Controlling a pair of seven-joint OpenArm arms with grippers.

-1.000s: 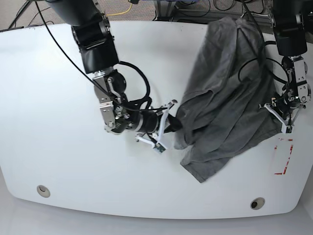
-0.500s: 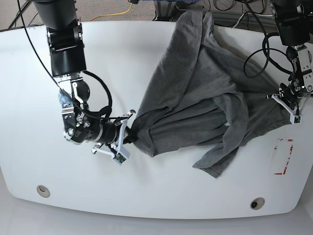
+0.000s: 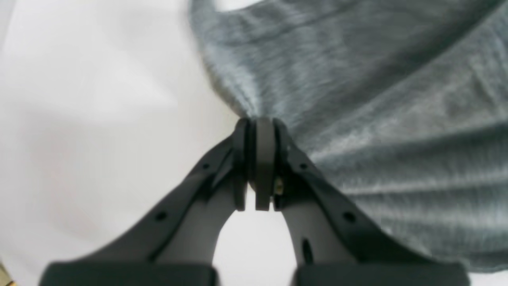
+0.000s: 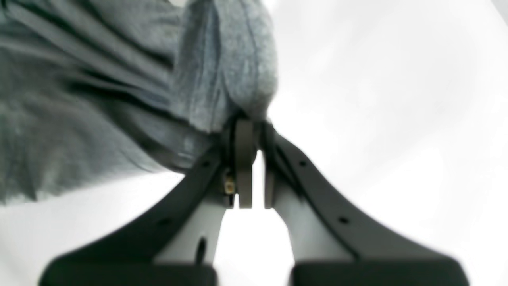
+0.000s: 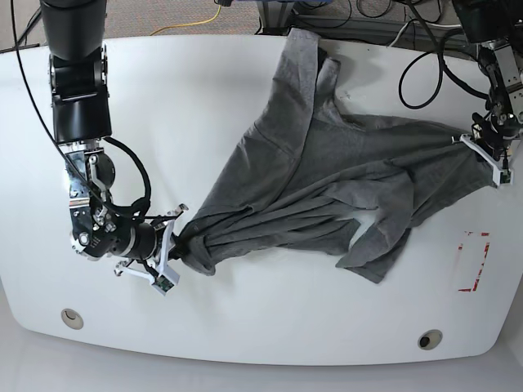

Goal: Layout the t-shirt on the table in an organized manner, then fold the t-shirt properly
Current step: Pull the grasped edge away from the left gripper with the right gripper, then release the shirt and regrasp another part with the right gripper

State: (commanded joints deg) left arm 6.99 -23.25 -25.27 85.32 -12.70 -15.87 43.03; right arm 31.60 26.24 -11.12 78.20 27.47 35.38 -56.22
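Note:
The dark heather-grey t-shirt (image 5: 327, 188) lies stretched across the white table (image 5: 245, 98), from low left to the right edge, with one end trailing toward the far edge. My right gripper (image 5: 178, 245) sits at the shirt's left end, shut on a bunched edge of the cloth (image 4: 238, 79). At the base view's right edge, my left gripper (image 5: 482, 147) is shut on the shirt's other end (image 3: 357, 99). In both wrist views the fingertips (image 3: 258, 135) pinch grey cloth just above the white tabletop (image 4: 377, 99).
A red-tape rectangle mark (image 5: 474, 261) lies near the table's right front. Two round grommet holes (image 5: 72, 317) (image 5: 430, 339) sit near the front edge. Cables (image 5: 425, 57) hang around the arm at the back right.
My right gripper has dragged its end of the t-shirt left and toward the front. My left gripper has moved up and toward the right edge. The shirt has dropped and spread out between them.

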